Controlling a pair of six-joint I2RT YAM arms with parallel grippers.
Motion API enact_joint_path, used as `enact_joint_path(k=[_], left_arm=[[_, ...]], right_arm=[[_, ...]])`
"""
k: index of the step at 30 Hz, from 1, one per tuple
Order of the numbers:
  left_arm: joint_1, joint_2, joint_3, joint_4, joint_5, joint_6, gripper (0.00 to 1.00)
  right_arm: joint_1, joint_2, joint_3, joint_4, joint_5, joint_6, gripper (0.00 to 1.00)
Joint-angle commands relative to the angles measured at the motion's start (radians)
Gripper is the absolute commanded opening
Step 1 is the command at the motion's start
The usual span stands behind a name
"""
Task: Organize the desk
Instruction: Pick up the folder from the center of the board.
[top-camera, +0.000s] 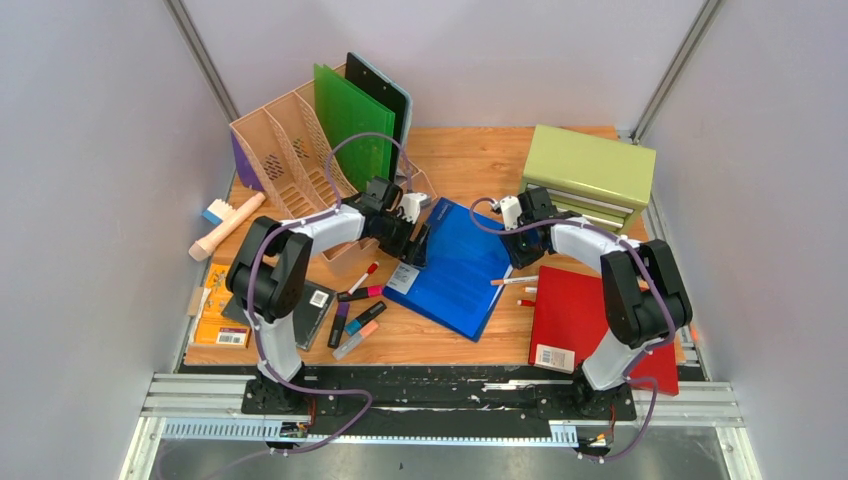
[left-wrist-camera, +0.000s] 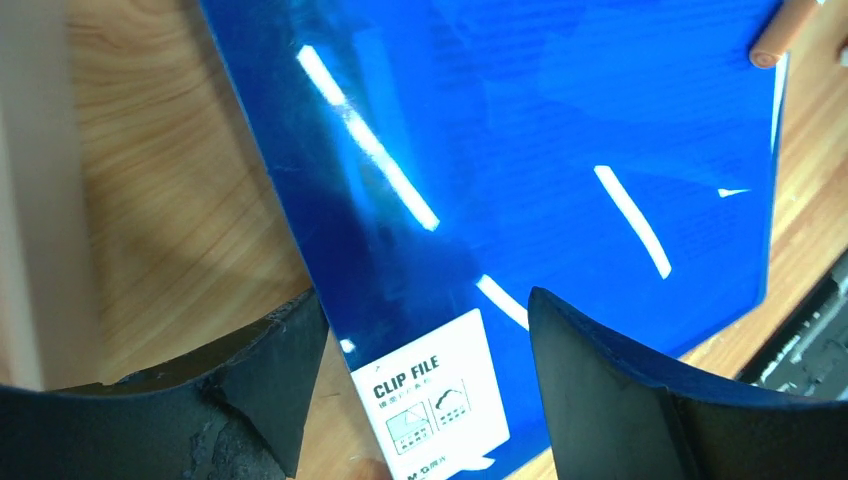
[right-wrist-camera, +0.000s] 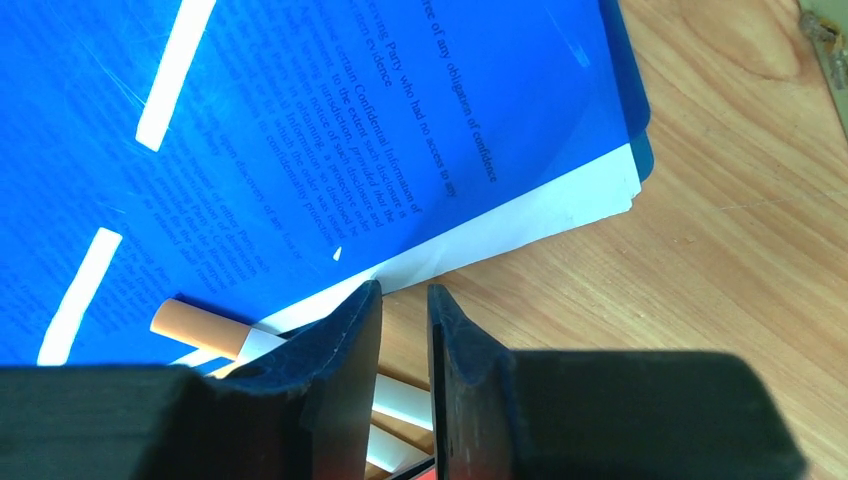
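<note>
Worktop (top-camera: 470, 160) fills mid-frame, cluttered, with the blue clip file (top-camera: 455, 270) dead centre. At its nine o'clock the left fingers (left-wrist-camera: 270, 380) straddle the edge, spread wide, likely to pinch it. At three o'clock the right fingers (right-wrist-camera: 345, 350) are narrow and empty beside a pen (right-wrist-camera: 200, 325).

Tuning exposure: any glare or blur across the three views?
Left wrist: bright white reflection streaks cross the blue clip file, label readable. Right wrist: same streaks at left, print under the blue sharp. Top external: even light, slightly soft, no glare on the desk.
</note>
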Motion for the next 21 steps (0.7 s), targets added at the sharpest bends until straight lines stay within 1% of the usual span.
enact_joint_path(k=[1,6,12,21], left_arm=[[-0.004,0.027,0.003,-0.028,0.190,-0.028,0.80],[0.000,0.019,0.008,-0.003,0.261,-0.063,0.79],[0.019,0.006,0.007,0.054,0.332,-0.148,0.79],[0.024,-0.056,-0.038,0.182,0.423,-0.242,0.79]], right_arm=[[0.015,0.081,-0.031,0.026,0.005,0.051,0.23],[0.053,0.093,-0.050,0.060,0.033,0.080,0.17],[0.099,0.100,-0.051,0.076,0.043,0.109,0.10],[0.130,0.110,-0.053,0.091,0.055,0.128,0.05]])
